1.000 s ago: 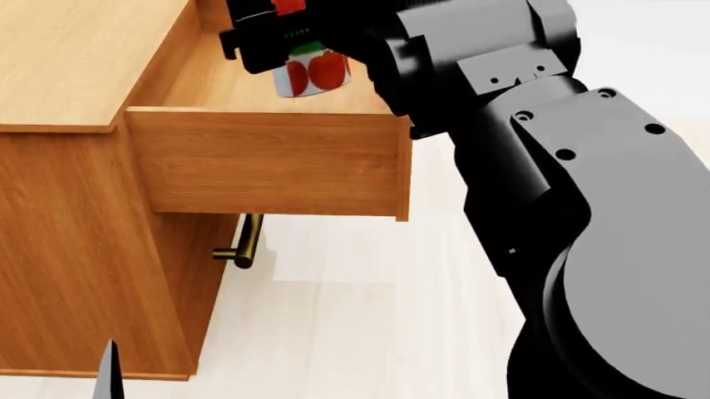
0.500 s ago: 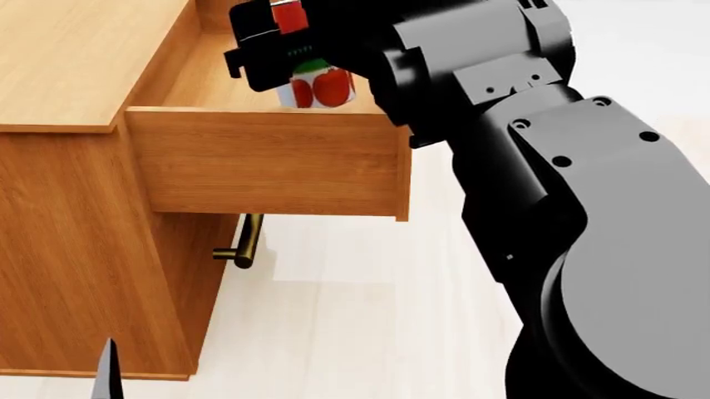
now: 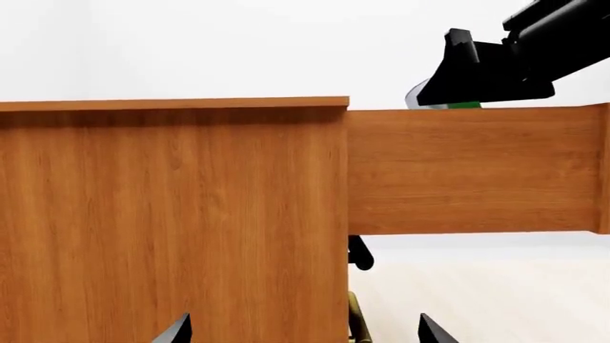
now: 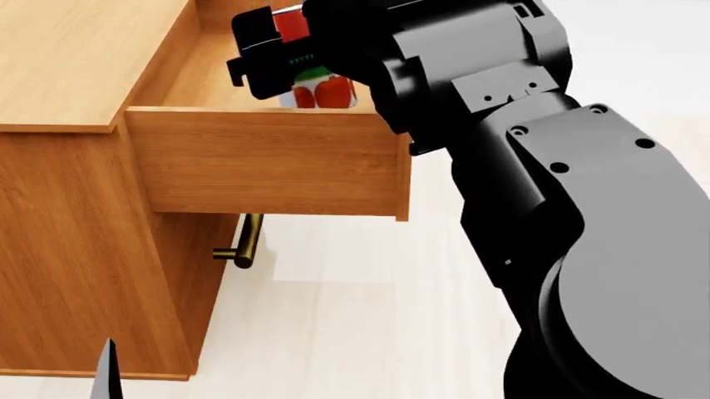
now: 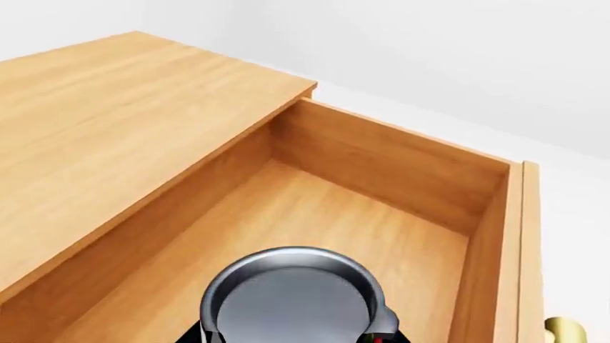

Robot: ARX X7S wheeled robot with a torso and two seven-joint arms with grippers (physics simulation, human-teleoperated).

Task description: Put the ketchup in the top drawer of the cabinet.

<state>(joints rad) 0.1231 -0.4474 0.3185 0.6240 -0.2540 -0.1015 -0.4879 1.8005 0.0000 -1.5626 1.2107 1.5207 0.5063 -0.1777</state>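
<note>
- Compared to a second ago, the ketchup [image 4: 319, 90] has sunk a bit lower behind the drawer's near wall, and the right gripper [image 4: 291, 58] holding it has shifted slightly further over the top drawer [image 4: 266, 162], so less of the red label shows now.
- The can sits over the drawer's inside, near its front end. From the right wrist view its silver lid [image 5: 291, 301] is above the drawer floor, roughly in the middle between the side walls. Can't tell whether its base is touching the floor yet.
- The right gripper looks closed on the can from the sides. The left wrist view catches a sliver of silver lid and the green band poking out under its black body [image 3: 476, 71], just above the drawer's top edge.
- The drawer is pulled well out of the cabinet [image 4: 78, 266] and looks empty apart from the can.
- The lower drawer's brass handle [image 4: 246, 243] is below, shut as far as I can see.
- The left gripper [image 3: 300, 330] hangs low beside the cabinet's side with its fingertips well apart, holding nothing.
- Progress-wise I'd say it's nearly there: drawer open, can carried inside. What's left is setting it down, letting go and backing the arm out.
</note>
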